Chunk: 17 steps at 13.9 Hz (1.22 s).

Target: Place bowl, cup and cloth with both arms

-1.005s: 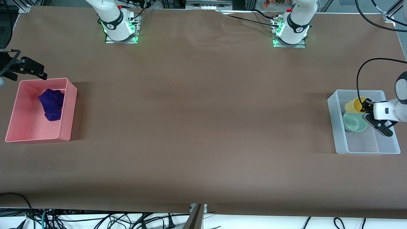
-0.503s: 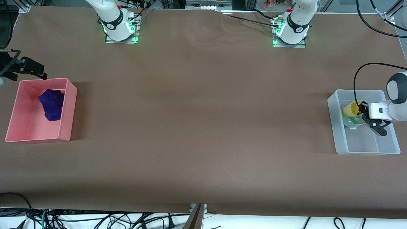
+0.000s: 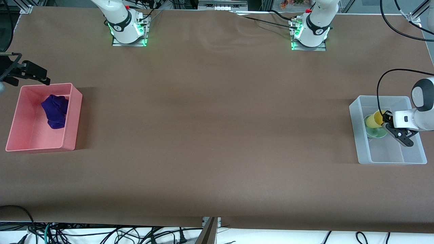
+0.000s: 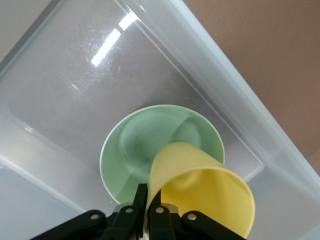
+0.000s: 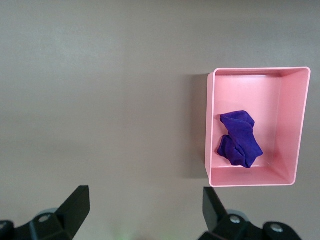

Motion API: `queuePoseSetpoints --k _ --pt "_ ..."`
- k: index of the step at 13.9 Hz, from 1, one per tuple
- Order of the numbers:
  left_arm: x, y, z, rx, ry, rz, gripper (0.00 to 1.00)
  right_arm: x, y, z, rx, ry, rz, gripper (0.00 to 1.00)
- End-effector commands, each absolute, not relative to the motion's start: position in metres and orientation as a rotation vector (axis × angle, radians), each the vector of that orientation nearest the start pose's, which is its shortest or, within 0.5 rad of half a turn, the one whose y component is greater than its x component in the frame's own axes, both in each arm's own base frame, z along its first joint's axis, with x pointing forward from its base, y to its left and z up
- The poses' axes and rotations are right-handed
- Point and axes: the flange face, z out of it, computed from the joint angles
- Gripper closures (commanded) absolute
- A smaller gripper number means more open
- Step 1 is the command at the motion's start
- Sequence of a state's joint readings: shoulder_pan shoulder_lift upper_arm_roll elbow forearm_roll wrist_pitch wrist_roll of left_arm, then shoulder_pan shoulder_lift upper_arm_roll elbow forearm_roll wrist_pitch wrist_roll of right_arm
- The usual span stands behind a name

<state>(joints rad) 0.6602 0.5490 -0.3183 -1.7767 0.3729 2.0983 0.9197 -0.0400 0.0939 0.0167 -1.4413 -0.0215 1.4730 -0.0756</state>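
A robotics lab. Two bolted arm bases [image 3: 129, 28] glow green along the frame's top. Loose cables [image 3: 101, 234] tangle below the brown tabletop [image 3: 217, 135].

Counted on the table: one pale green bowl [image 3: 375, 131], one yellow cup [image 3: 377, 119], one purple cloth [image 3: 55, 110]. Two bins are seen: one pink bin [image 3: 73, 117], one clear bin [image 3: 393, 159]. Two grippers are counted: left gripper [image 3: 386, 119], right gripper [image 3: 27, 73]. Two arm bases with green lights are counted: one [image 3: 129, 32], another [image 3: 309, 35].

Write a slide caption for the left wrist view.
Left hand pinches the yellow cup's rim, lowering it into the green bowl inside the clear bin.
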Motion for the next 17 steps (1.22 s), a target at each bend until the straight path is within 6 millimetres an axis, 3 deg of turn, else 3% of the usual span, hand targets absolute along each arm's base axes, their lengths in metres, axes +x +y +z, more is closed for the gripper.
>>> queuePoseSetpoints --k 1,5,8,14,17 --pt "0.594 0.249 0.260 -2.836 1.245 0.345 0.00 0.571 -0.017 0.627 -3.143 -0.062 0.092 0.00" --pt "0.597 0.236 0.320 -2.775 1.301 0.337 0.00 0.571 -0.018 0.626 -3.141 -0.060 0.094 0.00" --pt "0.593 0.192 0.381 -2.830 1.220 0.345 0.00 0.571 -0.018 0.626 -3.143 -0.059 0.094 0.00" --pt "0.593 0.057 0.493 -2.990 0.754 0.383 0.00 0.571 -0.018 0.626 -3.141 -0.062 0.094 0.00" --pt "0.590 0.008 0.534 -3.013 0.528 0.288 0.00 0.571 -0.019 0.627 -3.143 -0.059 0.092 0.00"
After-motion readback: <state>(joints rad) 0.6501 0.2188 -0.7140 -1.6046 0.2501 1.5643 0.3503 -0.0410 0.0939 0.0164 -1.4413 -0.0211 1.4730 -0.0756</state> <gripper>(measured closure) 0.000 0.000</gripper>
